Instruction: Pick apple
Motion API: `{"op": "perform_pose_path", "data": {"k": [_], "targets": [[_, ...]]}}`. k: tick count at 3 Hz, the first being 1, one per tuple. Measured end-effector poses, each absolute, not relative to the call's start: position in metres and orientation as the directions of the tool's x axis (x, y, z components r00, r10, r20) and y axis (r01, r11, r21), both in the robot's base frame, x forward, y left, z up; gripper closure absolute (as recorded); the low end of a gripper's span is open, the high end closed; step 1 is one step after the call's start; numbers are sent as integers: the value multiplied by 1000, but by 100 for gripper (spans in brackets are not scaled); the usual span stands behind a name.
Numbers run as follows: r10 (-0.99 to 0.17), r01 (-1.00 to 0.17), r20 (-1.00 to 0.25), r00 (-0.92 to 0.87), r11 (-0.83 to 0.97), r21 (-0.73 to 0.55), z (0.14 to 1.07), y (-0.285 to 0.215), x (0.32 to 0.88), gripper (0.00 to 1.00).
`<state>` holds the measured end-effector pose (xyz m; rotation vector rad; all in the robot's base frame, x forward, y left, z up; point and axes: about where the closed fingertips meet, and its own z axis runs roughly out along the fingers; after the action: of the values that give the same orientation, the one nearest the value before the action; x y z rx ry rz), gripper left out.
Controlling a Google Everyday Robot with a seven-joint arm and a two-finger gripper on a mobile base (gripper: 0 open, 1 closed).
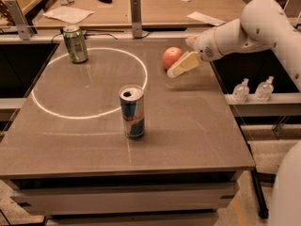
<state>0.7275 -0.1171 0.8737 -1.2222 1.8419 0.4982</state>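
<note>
The apple (171,56) is small, round and orange-red. It sits on the grey table (188,126) at the far right, just outside the white circle. My gripper (179,58) reaches in from the right on the white arm (244,29). It is open, and its cream front finger (183,64) lies low against the apple's right front side. The other finger shows only as a small tip behind the apple. The apple rests on the table.
A blue and silver drink can (132,112) stands in the middle of the table. A green can (75,44) stands at the far left on the white circle (56,109). Two small clear bottles (254,89) sit on a ledge to the right. A metal post (136,11) stands behind.
</note>
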Motion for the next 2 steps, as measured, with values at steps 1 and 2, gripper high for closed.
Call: {"op": "perform_pose_path", "data": {"k": [1,2], "targets": [[-558,-889,-811,-177,444,-111,865,-115,743,0],[-563,-888,-802,-198,449,-96,856,-115,753,0]]}}
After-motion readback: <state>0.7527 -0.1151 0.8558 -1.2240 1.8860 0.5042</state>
